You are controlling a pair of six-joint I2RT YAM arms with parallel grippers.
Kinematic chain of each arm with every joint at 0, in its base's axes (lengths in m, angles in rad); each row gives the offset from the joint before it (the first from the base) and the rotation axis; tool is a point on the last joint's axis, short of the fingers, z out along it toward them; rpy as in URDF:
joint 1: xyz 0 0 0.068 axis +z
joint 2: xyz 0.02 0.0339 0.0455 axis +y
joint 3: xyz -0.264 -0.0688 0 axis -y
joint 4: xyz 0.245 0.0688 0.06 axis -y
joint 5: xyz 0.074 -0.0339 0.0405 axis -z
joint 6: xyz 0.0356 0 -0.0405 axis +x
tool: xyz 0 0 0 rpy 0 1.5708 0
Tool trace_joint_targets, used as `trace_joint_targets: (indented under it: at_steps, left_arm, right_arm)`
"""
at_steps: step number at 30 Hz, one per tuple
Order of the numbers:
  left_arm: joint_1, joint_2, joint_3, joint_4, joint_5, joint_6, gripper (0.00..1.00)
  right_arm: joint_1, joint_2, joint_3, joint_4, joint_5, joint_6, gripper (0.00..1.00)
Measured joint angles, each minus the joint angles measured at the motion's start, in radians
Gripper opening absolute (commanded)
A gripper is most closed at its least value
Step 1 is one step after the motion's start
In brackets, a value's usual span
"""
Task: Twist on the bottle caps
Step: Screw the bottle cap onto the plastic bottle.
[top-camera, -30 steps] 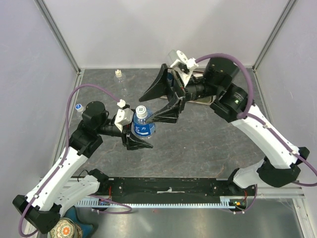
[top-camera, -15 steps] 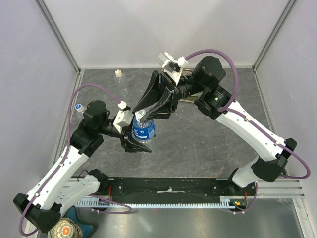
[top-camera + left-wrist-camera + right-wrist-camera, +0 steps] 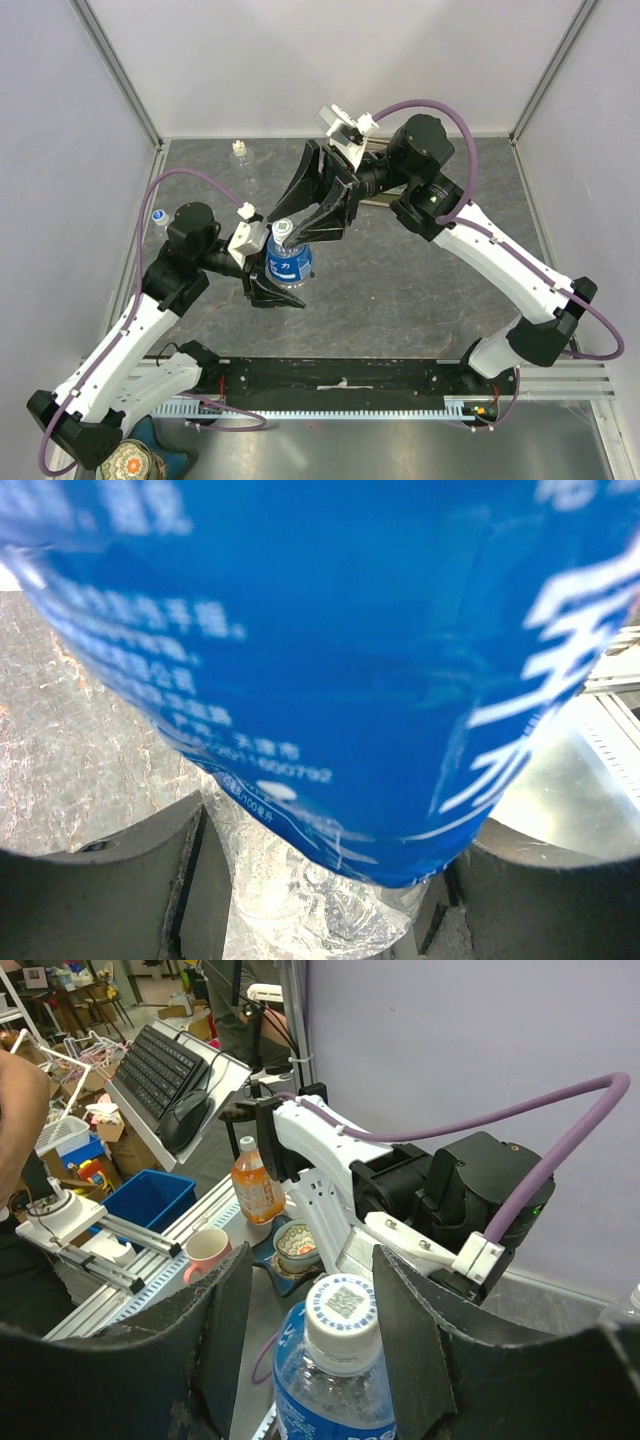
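My left end effector (image 3: 278, 285) clamps the blue-labelled clear plastic bottle (image 3: 290, 264) (roughly upright) over the tabletop's (image 3: 400, 290) middle. My right end effector (image 3: 312, 1290) straddles its small round white plastic cap (image 3: 342, 1312), fingers slightly parted.

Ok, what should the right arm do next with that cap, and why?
Probably close the right gripper on the cap: it sits atop the bottle between the jaws with a gap on one side, and the left gripper holds the bottle.

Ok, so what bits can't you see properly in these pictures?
Right wrist view: can't tell if the right gripper touches the cap.
Top view: that gripper covers only the cap's edge.
Left wrist view: the bottle fills it, its label blurred; the left gripper is cut off below.
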Motion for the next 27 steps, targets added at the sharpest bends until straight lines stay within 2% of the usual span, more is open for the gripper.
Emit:
trace_joint_targets:
  at_steps: [4,11,18,25,27]
  left_arm:
    - [0.0,-0.003,0.0,0.006,0.002,-0.001,0.02]
    - [0.002,-0.01,-0.006,0.019,0.013,-0.007,0.02]
    - [0.003,-0.014,-0.013,0.022,0.016,-0.022,0.02]
    - [0.003,-0.022,-0.016,0.024,-0.022,-0.031,0.02]
    - [0.002,-0.022,-0.016,0.021,-0.047,-0.031,0.02]
  right_arm:
    - [-0.01,0.018,0.019,-0.016,0.004,-0.007,0.59]
    - [-0.019,0.04,0.024,-0.051,0.001,-0.009,0.53]
    - [-0.018,0.038,0.024,-0.053,-0.016,-0.009,0.31]
    - [-0.019,0.028,0.021,-0.084,-0.002,-0.043,0.2]
    - [-0.019,0.011,0.007,-0.112,0.021,-0.072,0.15]
